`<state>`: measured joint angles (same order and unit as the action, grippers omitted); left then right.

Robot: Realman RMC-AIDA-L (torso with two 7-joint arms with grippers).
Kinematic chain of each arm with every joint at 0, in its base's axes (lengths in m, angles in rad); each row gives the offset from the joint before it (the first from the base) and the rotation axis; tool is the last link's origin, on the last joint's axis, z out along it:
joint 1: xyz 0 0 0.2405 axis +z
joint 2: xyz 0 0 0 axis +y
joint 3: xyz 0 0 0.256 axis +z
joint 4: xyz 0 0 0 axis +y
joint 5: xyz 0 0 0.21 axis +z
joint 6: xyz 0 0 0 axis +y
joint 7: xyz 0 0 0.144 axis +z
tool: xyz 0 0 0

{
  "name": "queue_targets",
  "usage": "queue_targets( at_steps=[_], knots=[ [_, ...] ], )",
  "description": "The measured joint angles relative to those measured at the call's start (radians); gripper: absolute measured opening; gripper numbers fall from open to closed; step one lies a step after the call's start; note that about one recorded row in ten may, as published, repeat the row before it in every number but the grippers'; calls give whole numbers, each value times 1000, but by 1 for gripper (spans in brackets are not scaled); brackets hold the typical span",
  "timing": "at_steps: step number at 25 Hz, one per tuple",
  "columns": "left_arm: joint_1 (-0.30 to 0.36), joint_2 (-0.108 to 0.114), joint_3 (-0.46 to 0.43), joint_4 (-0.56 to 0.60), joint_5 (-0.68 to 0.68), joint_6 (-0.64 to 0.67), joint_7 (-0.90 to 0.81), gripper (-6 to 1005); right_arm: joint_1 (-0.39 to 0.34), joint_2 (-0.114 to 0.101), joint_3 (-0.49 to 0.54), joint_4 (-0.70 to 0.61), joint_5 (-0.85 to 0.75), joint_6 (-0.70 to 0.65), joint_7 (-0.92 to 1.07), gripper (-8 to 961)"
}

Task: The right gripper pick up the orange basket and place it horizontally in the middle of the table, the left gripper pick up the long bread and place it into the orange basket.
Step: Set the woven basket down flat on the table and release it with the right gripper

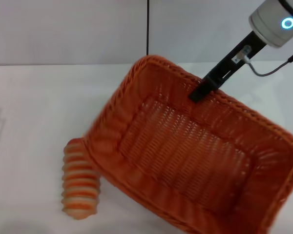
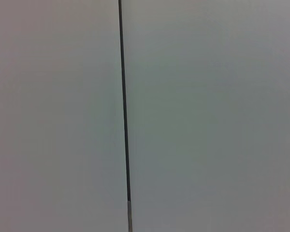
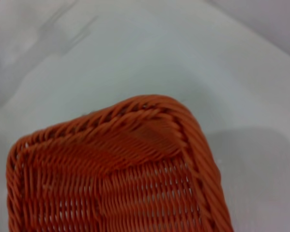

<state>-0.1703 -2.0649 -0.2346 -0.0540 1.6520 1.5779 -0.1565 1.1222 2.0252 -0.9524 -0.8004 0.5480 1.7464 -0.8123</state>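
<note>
Black claw, item one: my right gripper (image 1: 201, 93) comes in from the upper right of the head view on its white arm with the glowing blue ring, and its tip sits on the far rim of the orange basket (image 1: 185, 151). I read the jaws as closed onto that braided rim, one finger inside the wall; the pinch itself is small in the picture, so I cannot see how much gap is left between the fingers.

Item two, the orange basket: woven wicker, rectangular, sloping sides. It lies at an angle across the table (image 1: 34, 107), its long side running from upper left to lower right in the head view, its near left corner blurred. I cannot tell whether its base rests flat or is partly lifted. In the right wrist view one rounded corner of the basket (image 3: 135, 159) fills the lower part, with white tabletop beyond it.

Item three, the long bread (image 1: 79, 179): striped orange and cream, lying on the table just beside the basket's near left corner, perhaps touching it.

Item four, my left gripper: not seen in any view. Its wrist camera shows only a pale wall (image 2: 208, 116) with a thin dark vertical line (image 2: 124, 106).
</note>
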Motion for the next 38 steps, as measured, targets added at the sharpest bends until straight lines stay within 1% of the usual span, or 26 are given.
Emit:
queue_targets(
  at_steps=[1, 2, 3, 7, 8, 11, 12, 13, 16, 17, 19, 21, 22, 23, 25, 27, 33, 38],
  knots=[
    [0, -1, 0, -1, 0, 2, 0, 707, 9, -4, -9, 2, -4, 10, -29, 156],
    [0, -1, 0, -3, 0, 5, 0, 707, 24, -10, -44, 6, -14, 16, -67, 156],
    [0, -1, 0, -3, 0, 5, 0, 707, 24, -10, -44, 6, -14, 16, -67, 156],
    [9, -1, 2, -14, 3, 23, 2, 706, 47, -10, -110, -8, -57, -21, -164, 154],
    [9, -1, 2, -14, 3, 23, 2, 706, 47, -10, -110, -8, -57, -21, -164, 153],
    [26, -3, 7, -14, 6, 42, 8, 706, 55, -6, -110, -10, -63, -71, -222, 152],
    [32, -3, 10, -14, 6, 52, 10, 706, 55, -4, -105, -5, -62, -109, -262, 152],
    [42, -4, 18, -15, 6, 69, 12, 706, 55, -4, -105, -5, -62, -109, -262, 151],
    [72, -5, 38, -15, 8, 109, 14, 705, 52, 4, -101, 1, -58, -166, -322, 150],
    [92, -5, 40, -15, 9, 127, 14, 705, 48, 16, -100, 10, -52, -206, -365, 150],
    [113, -4, 41, -19, 9, 139, 14, 705, 50, 25, -100, 41, -34, -243, -410, 150],
    [122, -5, 41, -24, 9, 142, 14, 705, 53, 28, -101, 58, -23, -256, -429, 149],
    [138, -4, 41, -35, 9, 149, 14, 705, 61, 35, -101, 88, -9, -284, -464, 149],
    [138, -4, 41, -35, 9, 149, 14, 704, 61, 35, -101, 88, -9, -284, -464, 149],
    [151, -4, 41, -40, 9, 158, 14, 704, 67, 46, -105, 98, -3, -305, -490, 150],
    [164, -5, 41, -42, 8, 169, 14, 704, 77, 51, -112, 113, 17, -328, -512, 150],
    [173, -5, 41, -50, 8, 175, 14, 703, 81, 53, -127, 143, 85, -355, -547, 149],
    [169, -6, 41, -52, 8, 175, 14, 702, 75, 57, -195, 172, 166, -386, -562, 150]
  ],
)
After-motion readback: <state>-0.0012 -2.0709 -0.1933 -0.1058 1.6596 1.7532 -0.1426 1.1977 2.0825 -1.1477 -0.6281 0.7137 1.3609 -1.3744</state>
